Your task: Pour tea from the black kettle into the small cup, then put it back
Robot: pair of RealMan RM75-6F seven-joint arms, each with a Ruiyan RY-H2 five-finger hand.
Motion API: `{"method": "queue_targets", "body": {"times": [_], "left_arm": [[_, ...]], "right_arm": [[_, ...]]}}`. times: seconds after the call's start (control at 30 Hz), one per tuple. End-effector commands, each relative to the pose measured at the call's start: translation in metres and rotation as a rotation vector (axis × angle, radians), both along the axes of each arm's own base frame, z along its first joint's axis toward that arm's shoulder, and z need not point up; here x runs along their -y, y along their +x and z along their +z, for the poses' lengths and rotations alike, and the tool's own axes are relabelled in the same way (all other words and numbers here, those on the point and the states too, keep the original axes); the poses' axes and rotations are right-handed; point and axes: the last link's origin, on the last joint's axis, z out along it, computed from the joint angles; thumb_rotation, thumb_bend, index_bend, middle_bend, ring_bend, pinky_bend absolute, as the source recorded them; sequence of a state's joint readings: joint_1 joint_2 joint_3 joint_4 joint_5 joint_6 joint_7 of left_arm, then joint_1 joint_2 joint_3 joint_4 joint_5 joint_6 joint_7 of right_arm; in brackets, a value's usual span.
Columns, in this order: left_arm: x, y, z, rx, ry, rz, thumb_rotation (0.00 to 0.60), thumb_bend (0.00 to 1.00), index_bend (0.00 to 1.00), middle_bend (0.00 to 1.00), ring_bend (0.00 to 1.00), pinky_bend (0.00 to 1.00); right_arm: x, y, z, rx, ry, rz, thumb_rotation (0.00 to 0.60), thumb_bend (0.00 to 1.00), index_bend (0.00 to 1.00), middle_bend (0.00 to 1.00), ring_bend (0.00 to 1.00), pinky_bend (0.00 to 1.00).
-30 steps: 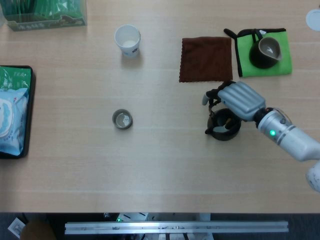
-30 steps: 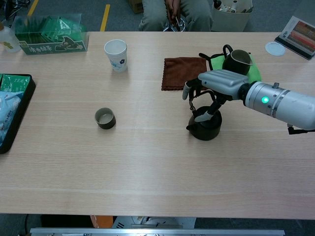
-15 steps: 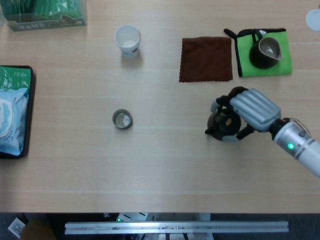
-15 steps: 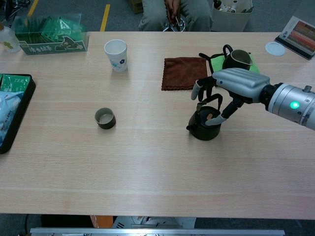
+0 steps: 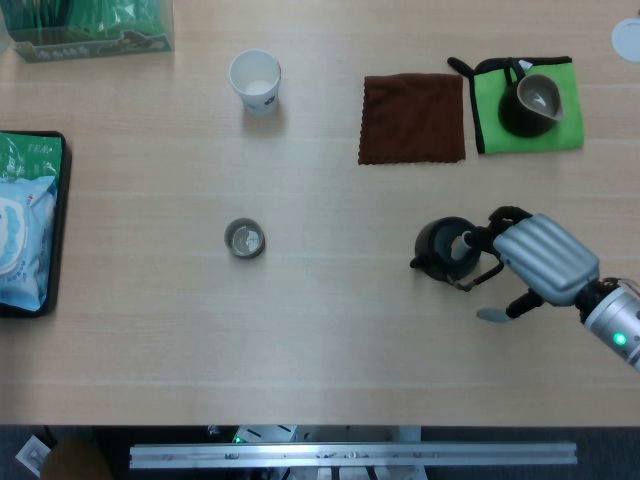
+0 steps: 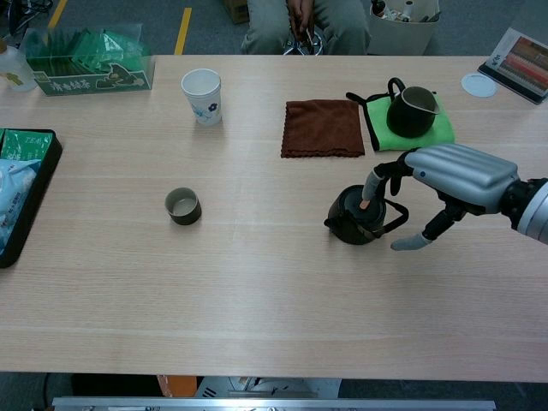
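The right hand [image 6: 445, 184] is spread beside the black kettle [image 6: 357, 215], nothing held. The handle should be gripped firmly before the kettle is lifted toward the small cup [image 6: 182, 206], kept level.

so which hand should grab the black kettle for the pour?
Right. The right hand is already beside the black kettle, fingers spread and one fingertip over its lid. It isn't gripping it yet. The left hand shows in neither view. The small cup sits further left.
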State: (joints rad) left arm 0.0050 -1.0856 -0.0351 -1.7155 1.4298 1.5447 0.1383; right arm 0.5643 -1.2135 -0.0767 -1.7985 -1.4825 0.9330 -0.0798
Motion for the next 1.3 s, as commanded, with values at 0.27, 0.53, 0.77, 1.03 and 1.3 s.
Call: {"method": "queue_targets", "body": {"times": [0.27,0.53,0.77,1.03,1.3], "left_arm": [[0.004,-0.001,0.001,0.006,0.006,0.001,0.6,0.29,0.2,0.2,0.16,0.2],[0.006,-0.002,0.003,0.007,0.013,0.005,0.6,0.29,0.2,0.2,0.16,0.2],[0.007,-0.002,0.003,0.011,0.011,0.003,0.6,0.29,0.2,0.2,0.16,0.2],[0.008,-0.004,0.004,0.012,0.013,0.007,0.6,0.29,0.2,0.2,0.16,0.2],[0.009,-0.005,0.003,0.017,0.012,0.007,0.6,0.29,0.2,0.2,0.16,0.2]], "right_arm": [[0.005,-0.005,-0.009,-0.074,-0.01,0.022,0.492,0.0,0.39,0.43,0.38,0.06],[0.002,-0.009,-0.019,-0.116,0.02,0.035,0.491,0.0,0.39,0.43,0.38,0.04],[0.0,-0.012,-0.024,-0.13,0.031,0.04,0.493,0.0,0.39,0.44,0.38,0.04],[-0.008,-0.014,-0.03,-0.151,0.055,0.055,0.492,0.0,0.4,0.44,0.39,0.02],[-0.014,-0.02,-0.034,-0.178,0.072,0.059,0.492,0.0,0.4,0.44,0.39,0.02]]}}
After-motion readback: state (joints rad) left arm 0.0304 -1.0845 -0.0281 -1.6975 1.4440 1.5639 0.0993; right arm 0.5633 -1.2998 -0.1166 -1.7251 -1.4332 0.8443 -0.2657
